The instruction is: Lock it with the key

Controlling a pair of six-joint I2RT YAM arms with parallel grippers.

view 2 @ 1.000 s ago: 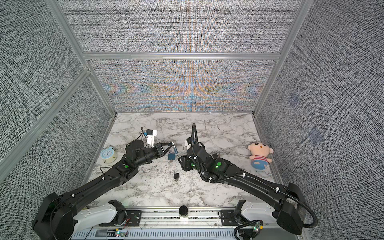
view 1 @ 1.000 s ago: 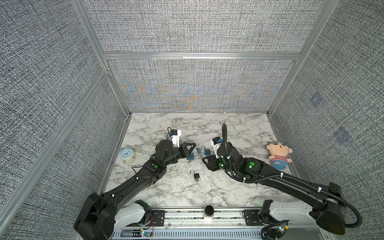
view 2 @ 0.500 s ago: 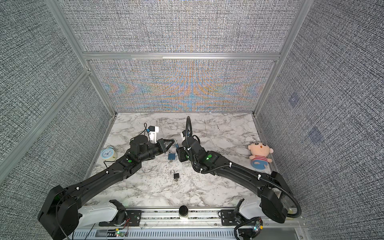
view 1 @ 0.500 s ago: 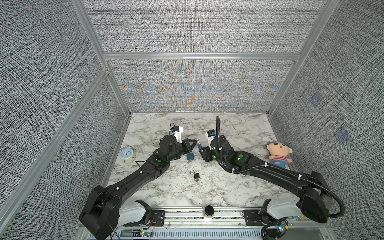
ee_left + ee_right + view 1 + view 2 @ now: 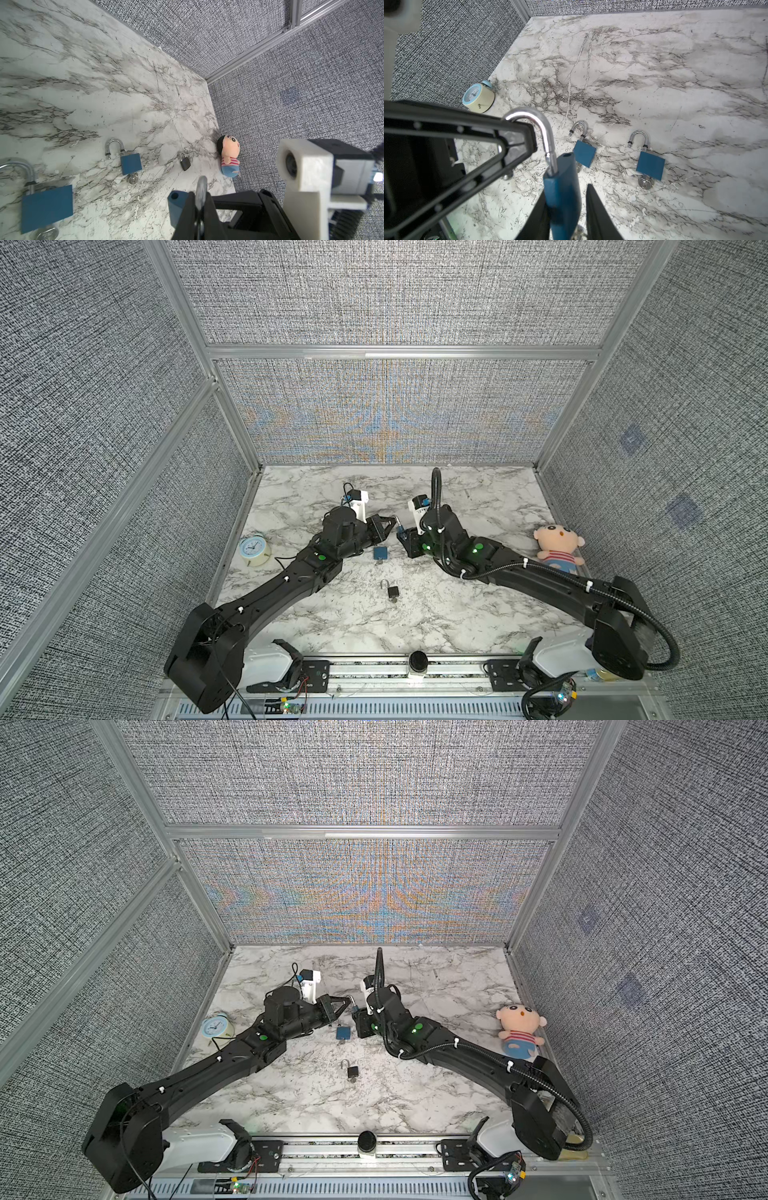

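Observation:
A blue padlock [image 5: 562, 187] with an open silver shackle [image 5: 544, 128] hangs above the marble between both grippers. My left gripper [image 5: 200, 196] is shut on the shackle [image 5: 201, 185]. My right gripper [image 5: 566, 193] straddles the lock body. One finger lies against the body and a narrow gap shows at the other finger [image 5: 591, 203]. A silver key [image 5: 579, 232] sticks out of the lock's underside, mostly hidden. In both top views the held padlock [image 5: 401, 531] [image 5: 356, 1011] sits where the two gripper tips meet.
Two more blue padlocks [image 5: 584, 152] [image 5: 650, 165] lie open on the marble, and the second has a key [image 5: 645, 184] in it. A small black padlock [image 5: 392, 592] lies nearer the front. A pale clock [image 5: 254, 548] stands at the left wall, a doll [image 5: 559, 547] at the right.
My right gripper came in from the front right onto the held padlock's body, and its jaws narrowed around it. The left gripper kept its grip on the shackle and shifted slightly back.

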